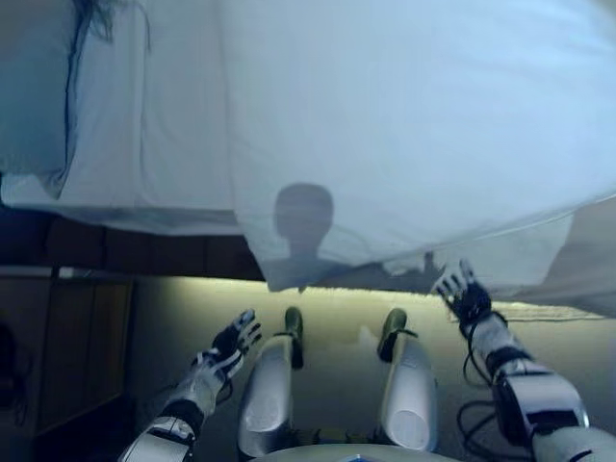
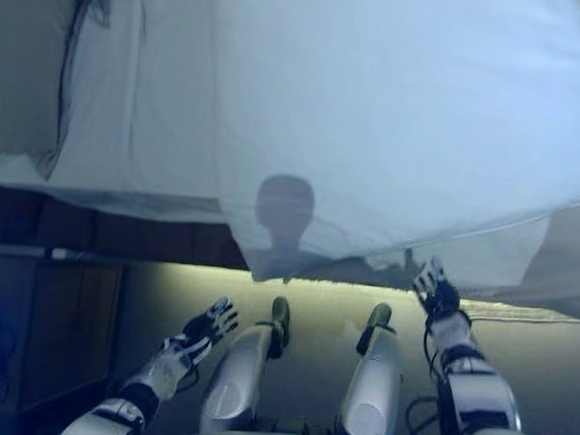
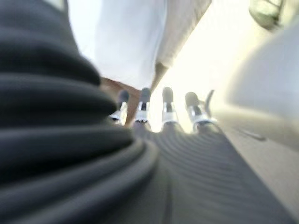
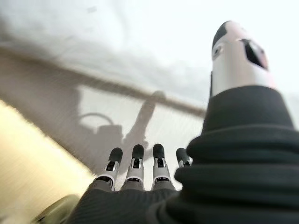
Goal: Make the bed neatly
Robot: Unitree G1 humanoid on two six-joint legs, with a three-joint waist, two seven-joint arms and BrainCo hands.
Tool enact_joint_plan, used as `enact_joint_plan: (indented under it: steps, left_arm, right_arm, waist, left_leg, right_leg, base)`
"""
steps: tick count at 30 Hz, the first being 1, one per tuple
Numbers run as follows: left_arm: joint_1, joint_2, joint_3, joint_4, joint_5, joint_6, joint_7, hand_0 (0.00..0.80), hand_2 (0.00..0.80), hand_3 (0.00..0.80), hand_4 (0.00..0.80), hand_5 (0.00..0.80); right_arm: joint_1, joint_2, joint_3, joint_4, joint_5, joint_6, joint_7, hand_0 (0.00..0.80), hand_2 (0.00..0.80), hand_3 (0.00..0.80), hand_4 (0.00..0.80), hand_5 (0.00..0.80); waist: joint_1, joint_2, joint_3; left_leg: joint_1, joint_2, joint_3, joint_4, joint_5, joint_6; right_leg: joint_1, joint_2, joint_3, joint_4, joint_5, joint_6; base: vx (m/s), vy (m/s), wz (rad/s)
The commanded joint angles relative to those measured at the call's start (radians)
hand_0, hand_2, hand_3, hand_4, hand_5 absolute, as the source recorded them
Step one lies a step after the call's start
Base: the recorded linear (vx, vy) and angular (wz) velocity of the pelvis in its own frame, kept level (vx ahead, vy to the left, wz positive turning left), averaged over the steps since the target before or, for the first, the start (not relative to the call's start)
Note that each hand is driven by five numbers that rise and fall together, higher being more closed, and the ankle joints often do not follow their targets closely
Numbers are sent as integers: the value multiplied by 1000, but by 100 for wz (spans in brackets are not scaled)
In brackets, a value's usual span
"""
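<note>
White duvet [image 1: 404, 125], white pillow [image 1: 34, 87], dark wood bed base [image 1: 144, 252], pale floor [image 1: 337, 327].

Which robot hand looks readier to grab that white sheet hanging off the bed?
Probably the right robot hand: it is open and raised close to the sheet's hanging edge. The left robot hand, also open, sits lower over the floor, away from the cloth.

Bed [image 1: 106, 192] bearing a white duvet [image 1: 414, 125] that overhangs its near edge, with a pillow [image 1: 34, 87] at the left end.
</note>
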Motion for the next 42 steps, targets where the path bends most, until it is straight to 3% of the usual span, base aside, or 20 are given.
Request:
enact_joint_plan:
  steps: [1, 6, 12, 25, 27, 28, 29, 42]
  left_arm:
    - [32, 54, -39, -72, -86, -20, 12, 0, 0, 0, 0, 0]
    - [61, 78, -71, -153, -161, -41, -10, 0, 0, 0, 0, 0]
    - [109, 96, -104, -204, -212, -56, -26, 0, 0, 0, 0, 0]
    - [165, 113, -86, -220, -200, -39, -59, 0, 0, 0, 0, 0]
    - [170, 114, -86, -216, -195, -39, -64, 0, 0, 0, 0, 0]
    - [175, 114, -86, -214, -191, -40, -67, 0, 0, 0, 0, 0]
    - [177, 113, -84, -212, -186, -39, -70, 0, 0, 0, 0, 0]
    - [188, 109, -67, -193, -147, -54, -75, 0, 0, 0, 0, 0]
  right_arm:
    - [-46, -81, 16, -28, 40, 15, -34, 0, 0, 0, 0, 0]
    - [-160, -167, 54, -23, 41, 18, -70, 0, 0, 0, 0, 0]
    - [-241, -237, 61, -19, 54, -31, -70, 0, 0, 0, 0, 0]
    - [-198, -257, 41, -56, -74, -73, -49, 0, 0, 0, 0, 0]
    - [-174, -251, 38, -55, -103, -67, -52, 289, 289, 289, 289, 289]
    - [-162, -249, 37, -55, -117, -68, -50, 737, 737, 737, 737, 737]
    - [-151, -245, 37, -56, -122, -72, -44, 800, 800, 800, 800, 800]
    - [-36, -189, 33, -98, -129, -61, 38, 800, 800, 800, 800, 800]
  waist:
    - [32, -12, 9]
    - [50, 11, 36]
    - [65, 21, 36]
    - [55, -2, 36]
    - [52, -10, 36]
    - [51, -14, 36]
    - [50, -18, 36]
    - [37, -59, -32]
  left_leg:
    - [-46, 32, -63, 6, 16, -16]
    - [-168, 35, -66, 58, 20, -6]
    - [-265, 39, -73, 113, 11, 10]
    - [-190, 59, -65, 96, 20, 15]
    - [-153, 65, -60, 70, 30, 12]
    - [-131, 68, -57, 54, 35, 9]
    - [-109, 71, -53, 37, 40, 7]
    - [116, 113, -12, -178, 113, -27]
  right_leg:
    - [-10, -64, 82, -73, 108, 103]
    - [-126, -62, 92, 2, 86, 84]
    - [-216, -58, 95, 81, 54, 64]
    - [-126, -41, 74, 38, 60, 60]
    - [-87, -38, 65, 5, 70, 64]
    - [-63, -36, 58, -17, 76, 66]
    - [-41, -33, 54, -36, 82, 68]
    - [193, 12, 0, -277, 144, 90]
  base:
    - [-84, -13, 15]
    - [-58, 0, 10]
    - [-16, -17, 10]
    - [19, 3, -3]
    - [45, 6, -12]
    - [46, 10, -10]
    - [40, 11, -14]
    - [42, 0, -9]
